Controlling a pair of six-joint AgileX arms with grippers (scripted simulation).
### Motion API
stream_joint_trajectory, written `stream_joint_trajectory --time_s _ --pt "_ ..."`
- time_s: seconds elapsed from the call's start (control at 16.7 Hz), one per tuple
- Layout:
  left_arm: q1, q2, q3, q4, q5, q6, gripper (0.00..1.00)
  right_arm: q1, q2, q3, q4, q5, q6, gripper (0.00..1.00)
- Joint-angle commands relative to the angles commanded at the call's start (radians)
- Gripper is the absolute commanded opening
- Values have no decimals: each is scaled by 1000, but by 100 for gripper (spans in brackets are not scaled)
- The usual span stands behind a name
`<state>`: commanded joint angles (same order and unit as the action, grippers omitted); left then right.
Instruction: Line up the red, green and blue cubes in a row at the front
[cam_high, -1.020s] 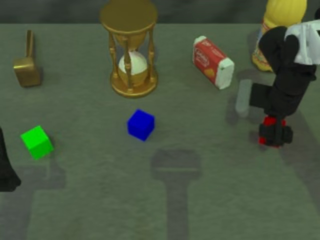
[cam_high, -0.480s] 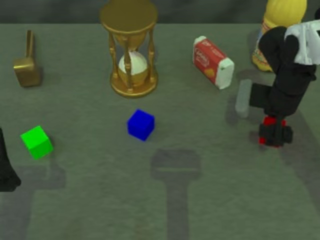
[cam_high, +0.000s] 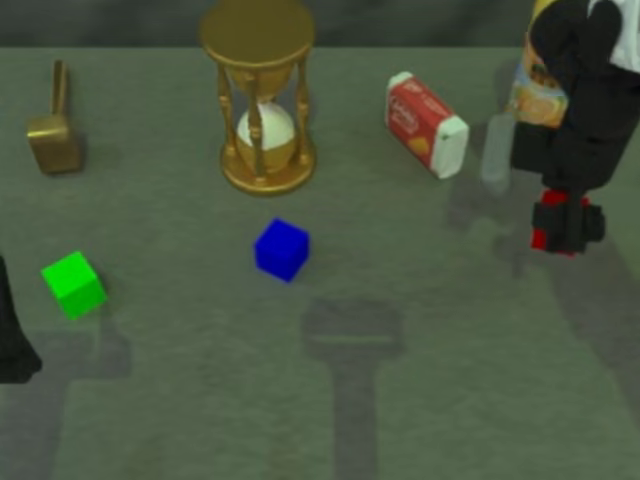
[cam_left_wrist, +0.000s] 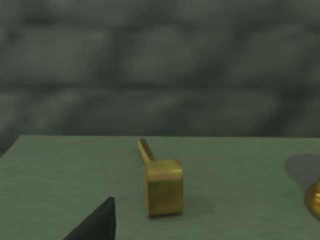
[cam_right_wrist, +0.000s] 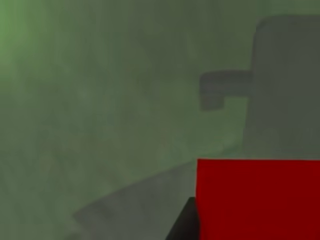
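The red cube (cam_high: 541, 238) is held off the table at the right side, with my right gripper (cam_high: 562, 225) shut on it; only slivers of red show between the black fingers. In the right wrist view the red cube (cam_right_wrist: 257, 200) fills the lower corner above bare table. Near the left edge lies the green cube (cam_high: 73, 284). The blue cube (cam_high: 281, 249) rests near the middle, in front of the hourglass. My left gripper (cam_high: 12, 345) is parked at the left edge, open, just front-left of the green cube.
A golden hourglass (cam_high: 258, 95) stands at the back centre. A red-and-white packet (cam_high: 426, 123) lies to its right. A gold mallet (cam_high: 54, 135) sits at the back left, also in the left wrist view (cam_left_wrist: 162, 186). A yellow bottle (cam_high: 545, 90) stands behind my right arm.
My right gripper has lifted with the red cube and shifted toward the back and slightly right. The other cubes and my left arm have not moved.
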<state>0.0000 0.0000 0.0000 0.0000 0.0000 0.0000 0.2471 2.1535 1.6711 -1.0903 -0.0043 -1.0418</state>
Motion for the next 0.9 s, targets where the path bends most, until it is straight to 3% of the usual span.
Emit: stream_joint_trajectory --time_s 0.48,0.66,0.9 --pt "0 0 0 0 0 0 100 34 3 28 -23 0 22 0" --pt "0 0 0 0 0 0 100 160 34 87 -54 -1 96 0" --pt "0 0 0 0 0 0 100 401 83 187 -112 -3 253 0"
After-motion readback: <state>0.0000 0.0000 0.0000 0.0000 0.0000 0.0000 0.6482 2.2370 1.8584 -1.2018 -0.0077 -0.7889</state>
